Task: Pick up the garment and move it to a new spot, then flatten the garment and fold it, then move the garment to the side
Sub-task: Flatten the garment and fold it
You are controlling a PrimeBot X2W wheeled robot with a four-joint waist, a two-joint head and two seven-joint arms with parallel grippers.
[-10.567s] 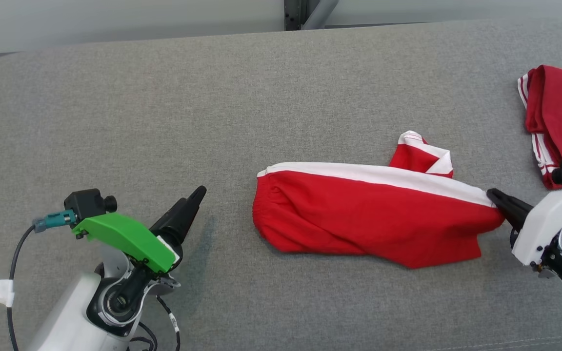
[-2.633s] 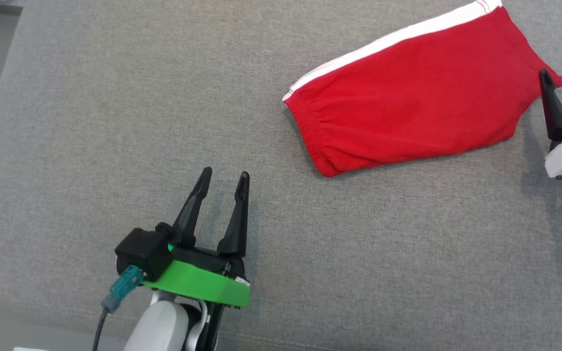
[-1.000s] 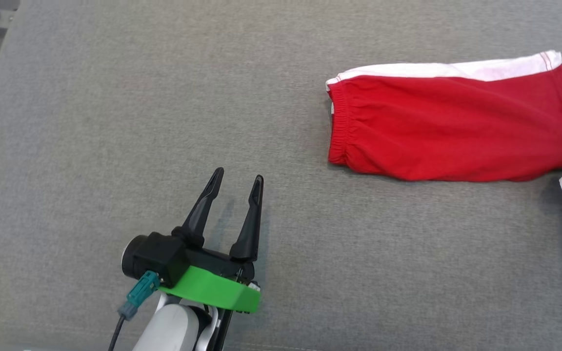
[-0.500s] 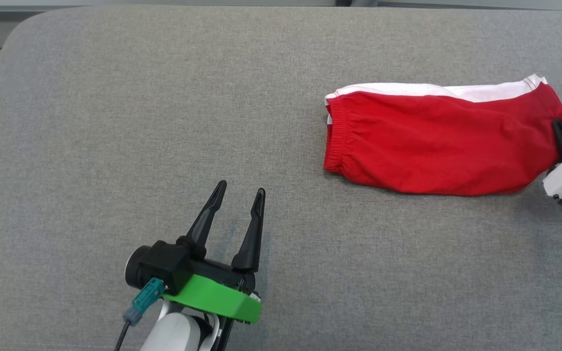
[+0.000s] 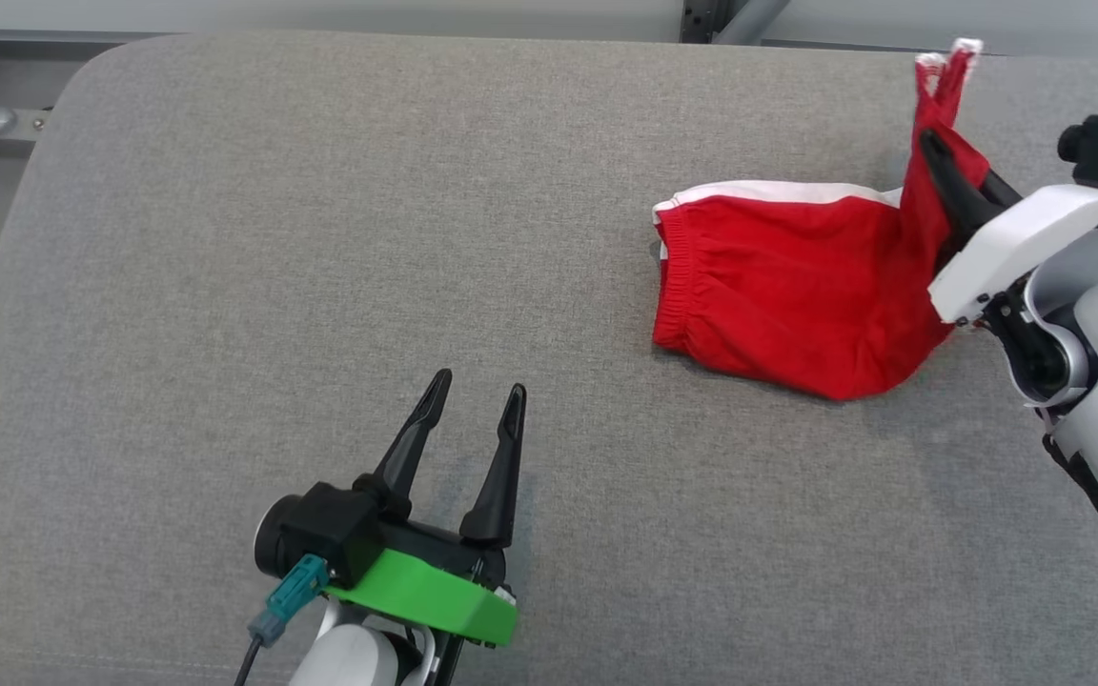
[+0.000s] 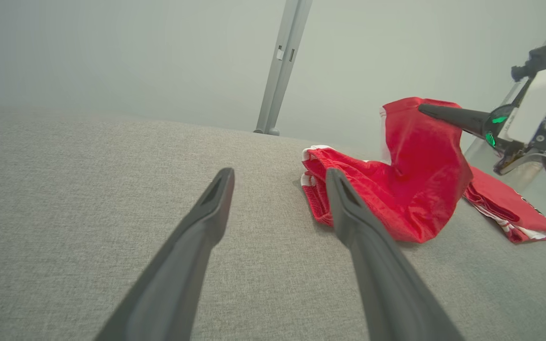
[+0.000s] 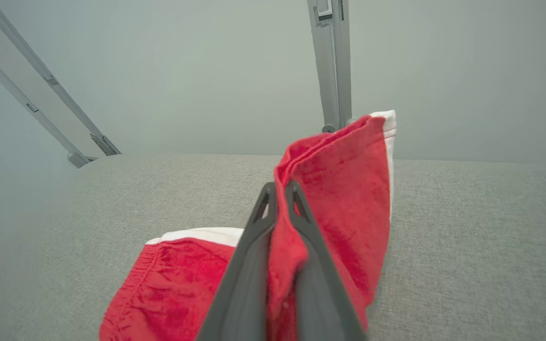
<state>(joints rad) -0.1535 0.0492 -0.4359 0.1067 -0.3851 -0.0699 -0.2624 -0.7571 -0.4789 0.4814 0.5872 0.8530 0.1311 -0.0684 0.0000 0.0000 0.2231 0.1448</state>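
A: Quick, where's the garment (image 5: 778, 305)?
B: Right part of the grey bench (image 5: 320, 238) in head view. Red shorts w/ a white side stripe. The elastic waist end lies flat on the bench, facing the robot's left. The leg end is pulled up off the surface.

A: Held by what?
B: Right jaws. Its fingers (image 5: 954, 191) are pressed together on the leg end, w/ red fabric pinched betw. them. Right wrist view shows the cloth squeezed in the slit and bulging out either side. The hem sticks up past the tips, white edge on top.

A: And the left?
B: Left jaws spread wide, nothing in them. Its fingers (image 5: 497, 467) point up the head view, low centre-left, over bare bench and well apart from the garment. They don't touch the surface.

A: Anything else around?
B: A 2nd red garment (image 6: 510, 208) w/ thin white stripes lies flat on the bench to the right of the held one, seen in left wrist view. A grey metal post (image 6: 280, 66) stands past the bench's far edge, in front of a pale wall.
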